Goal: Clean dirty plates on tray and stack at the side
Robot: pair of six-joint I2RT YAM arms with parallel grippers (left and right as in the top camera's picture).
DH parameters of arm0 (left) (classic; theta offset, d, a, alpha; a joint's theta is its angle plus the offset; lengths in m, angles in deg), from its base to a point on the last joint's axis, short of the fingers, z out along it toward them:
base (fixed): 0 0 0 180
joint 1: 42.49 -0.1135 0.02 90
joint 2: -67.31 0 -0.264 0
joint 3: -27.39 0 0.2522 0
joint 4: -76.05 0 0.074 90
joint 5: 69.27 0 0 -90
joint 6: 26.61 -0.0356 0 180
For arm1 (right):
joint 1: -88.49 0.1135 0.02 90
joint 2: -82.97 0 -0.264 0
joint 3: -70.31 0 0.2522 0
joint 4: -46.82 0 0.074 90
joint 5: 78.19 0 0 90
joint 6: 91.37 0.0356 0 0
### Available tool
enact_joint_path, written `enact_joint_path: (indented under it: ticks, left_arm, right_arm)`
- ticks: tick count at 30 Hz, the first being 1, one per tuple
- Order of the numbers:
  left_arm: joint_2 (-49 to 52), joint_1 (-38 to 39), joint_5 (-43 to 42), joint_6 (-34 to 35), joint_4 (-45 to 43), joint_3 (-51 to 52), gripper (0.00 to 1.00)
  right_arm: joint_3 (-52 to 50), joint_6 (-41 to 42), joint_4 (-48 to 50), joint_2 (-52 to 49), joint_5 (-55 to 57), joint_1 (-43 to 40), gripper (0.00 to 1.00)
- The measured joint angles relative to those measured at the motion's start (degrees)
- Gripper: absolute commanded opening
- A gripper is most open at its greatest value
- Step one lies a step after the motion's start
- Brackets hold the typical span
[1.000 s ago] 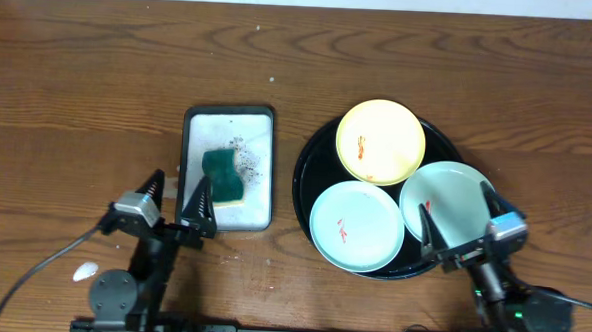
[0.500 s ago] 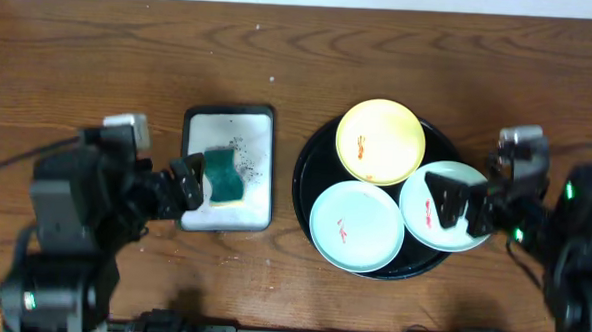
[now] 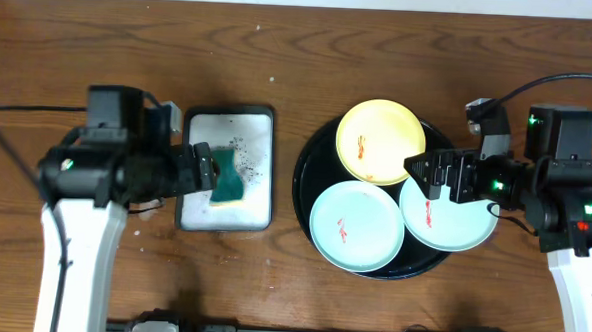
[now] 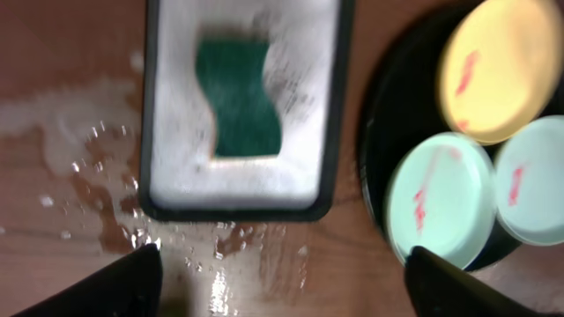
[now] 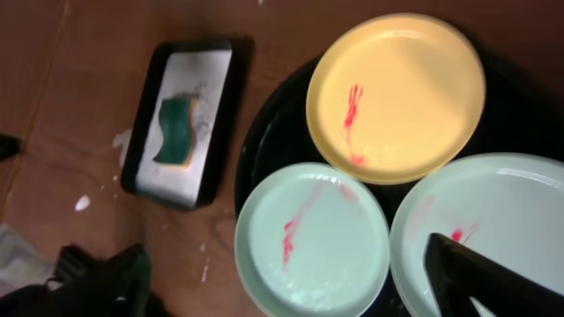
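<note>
The black tray holds three plates, each with red smears: a yellow plate at the back, a mint plate at front left, and a second mint plate at the right. My right gripper is open and empty above the right mint plate's left edge. The right wrist view shows its open fingers over the plates. My left gripper is open and empty over the left edge of the sponge dish. In the left wrist view its fingers are spread wide above wet table.
A white dark-rimmed sponge dish left of the tray holds a green sponge, which also shows in the left wrist view. Water is spilled on the wood beside the dish. Cables trail from both arms.
Both grippers turned inward. The left gripper stayed over the sponge dish, the right over the right mint plate. The plates have not moved.
</note>
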Motion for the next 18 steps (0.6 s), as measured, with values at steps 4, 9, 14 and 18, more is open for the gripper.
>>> enact_joint_path:
  ticks: [4, 9, 14, 18]
  left_arm:
    - [7.1, 2.8, 1.4, 2.5, -5.6, 6.6, 0.82]
    - [17.0, 4.4, 2.4, 4.5, -10.0, 9.3, 0.58]
    - [24.2, 4.4, 5.7, 6.1, -16.9, 9.2, 0.5]
    - [30.5, 5.3, 6.5, 6.4, -21.6, 9.2, 0.49]
  right_arm:
    - [0.0, -0.7, -1.4, -0.1, -0.6, 2.1, 0.84]
    - [0.0, -1.0, -1.6, -0.1, -0.7, 5.0, 0.77]
    - [0.0, -1.2, -2.1, -0.1, -0.4, 6.8, 0.72]
    - [0.0, -1.2, -2.1, -0.2, -0.4, 7.8, 0.69]
